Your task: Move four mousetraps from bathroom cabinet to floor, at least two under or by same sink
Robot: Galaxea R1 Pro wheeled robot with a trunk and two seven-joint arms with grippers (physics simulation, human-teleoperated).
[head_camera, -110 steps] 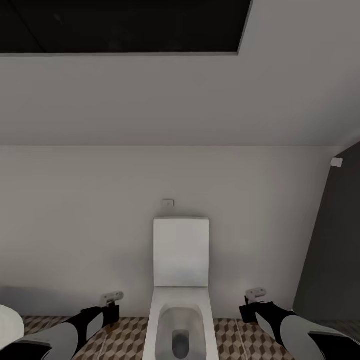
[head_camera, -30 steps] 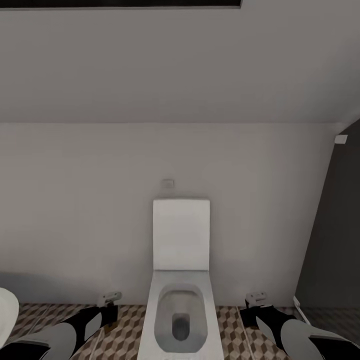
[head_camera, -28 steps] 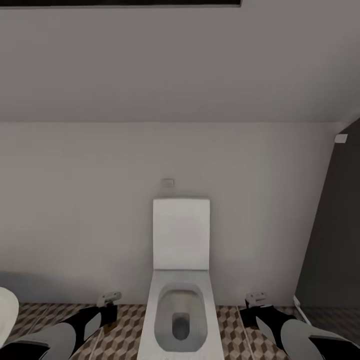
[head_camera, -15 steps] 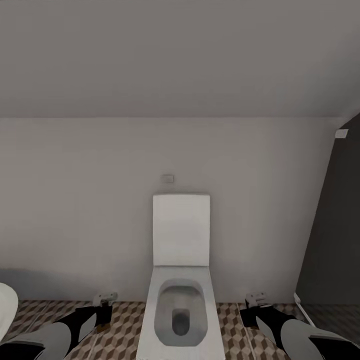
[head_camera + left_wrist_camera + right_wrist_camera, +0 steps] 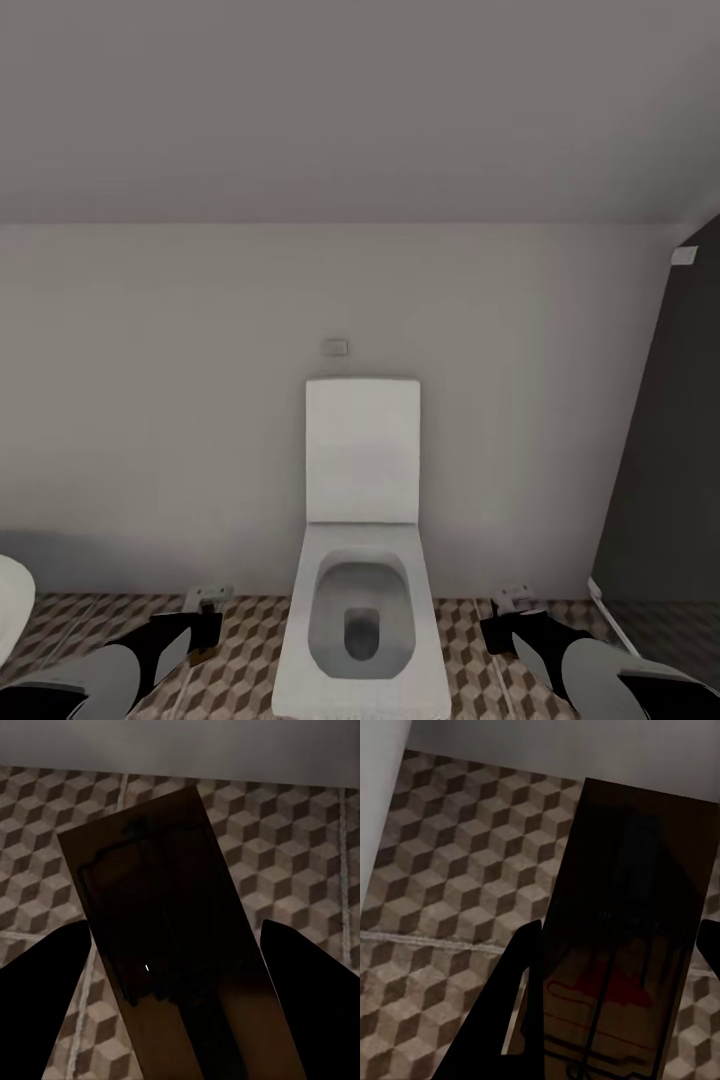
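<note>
Against the far wall of the bathroom stands a white toilet (image 5: 362,560) with its lid raised, a small flush plate (image 5: 336,347) on the wall above it, and a dark panel (image 5: 670,430) at the right edge of the head view. The bathroom floor (image 5: 245,650) spreads to either side in its cube-pattern tiles. Low in that view, the left gripper (image 5: 205,605) and the right gripper (image 5: 512,603) flank the bowl. In the left wrist view, the left gripper's dark fingers (image 5: 45,982) sit on either side of a brown mousetrap (image 5: 169,952) — clamped on the board, which is held above the tiles. In the right wrist view, the right gripper likewise grips a second mousetrap (image 5: 619,945), this one with red markings on it — also above the floor.
</note>
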